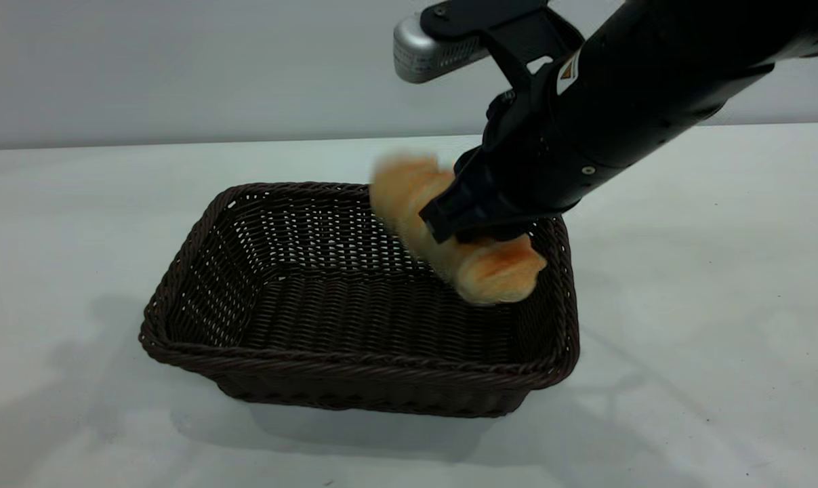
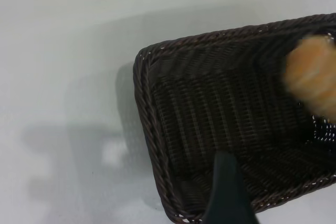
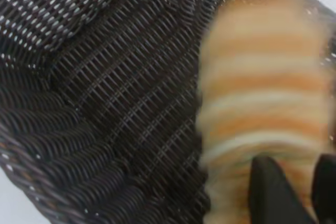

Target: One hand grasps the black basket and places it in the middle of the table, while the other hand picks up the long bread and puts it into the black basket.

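The black basket (image 1: 354, 318) stands on the white table (image 1: 686, 305) near its middle. My right gripper (image 1: 480, 227), on the arm with the silver-grey block, is above the basket's right end, shut on the long bread (image 1: 490, 268). The bread hangs tilted well above the basket floor and is blurred at its far end. In the right wrist view the bread (image 3: 262, 93) fills the space past my fingers (image 3: 273, 192), over the weave (image 3: 105, 103). My left gripper is out of the exterior view. Its wrist view shows one finger (image 2: 227, 192) above a basket corner (image 2: 152, 129), holding nothing.
Bare white tabletop lies all round the basket, with a grey wall behind. The basket holds nothing. The right arm's thick black forearm (image 1: 652, 74) reaches in from the upper right, above the basket's right rim.
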Action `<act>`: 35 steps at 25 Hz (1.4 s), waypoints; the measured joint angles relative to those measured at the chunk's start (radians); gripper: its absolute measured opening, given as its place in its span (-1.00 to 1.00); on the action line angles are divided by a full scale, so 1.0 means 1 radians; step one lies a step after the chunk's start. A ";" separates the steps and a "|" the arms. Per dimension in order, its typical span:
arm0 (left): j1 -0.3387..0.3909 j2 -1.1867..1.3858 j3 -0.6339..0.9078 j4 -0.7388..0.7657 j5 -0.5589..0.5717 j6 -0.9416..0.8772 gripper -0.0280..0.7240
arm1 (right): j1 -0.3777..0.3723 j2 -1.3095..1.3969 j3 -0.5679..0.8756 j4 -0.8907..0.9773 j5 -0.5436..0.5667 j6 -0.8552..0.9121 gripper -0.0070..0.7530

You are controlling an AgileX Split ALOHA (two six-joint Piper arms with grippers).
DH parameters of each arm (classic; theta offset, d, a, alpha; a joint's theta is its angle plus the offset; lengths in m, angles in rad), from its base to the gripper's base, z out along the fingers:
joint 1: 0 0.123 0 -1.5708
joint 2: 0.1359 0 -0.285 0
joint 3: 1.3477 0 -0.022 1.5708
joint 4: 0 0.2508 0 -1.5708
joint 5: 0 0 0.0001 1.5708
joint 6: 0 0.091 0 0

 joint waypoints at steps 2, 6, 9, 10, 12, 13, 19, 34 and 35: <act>0.000 0.000 0.000 0.000 0.000 0.000 0.59 | 0.000 0.000 0.000 0.000 -0.018 0.000 -0.22; 0.000 -0.001 0.000 0.000 0.000 0.015 0.59 | -0.020 -0.003 0.000 0.001 -0.022 -0.023 0.02; 0.000 -0.017 0.000 0.000 0.001 0.021 0.59 | -0.066 -0.036 0.000 0.001 -0.002 -0.047 -0.01; 0.000 -0.027 0.000 0.000 0.001 0.021 0.59 | -0.089 -0.055 0.000 0.001 0.010 -0.053 -0.04; 0.000 -0.051 0.000 0.000 0.001 0.022 0.59 | -0.139 -0.113 0.000 0.001 0.054 -0.074 -0.11; 0.000 -0.067 0.000 0.000 0.001 0.022 0.59 | -0.168 -0.141 0.000 0.001 0.084 -0.082 -0.16; 0.000 -0.167 0.000 0.000 0.006 0.022 0.59 | -0.315 -0.365 0.000 -0.008 0.298 -0.103 -0.33; 0.000 -0.488 0.001 0.093 0.297 0.024 0.59 | -0.407 -1.031 0.002 -0.126 1.012 -0.038 -0.34; 0.000 -0.513 0.001 0.094 0.323 0.024 0.59 | -0.407 -1.068 0.002 -0.136 1.046 -0.022 -0.34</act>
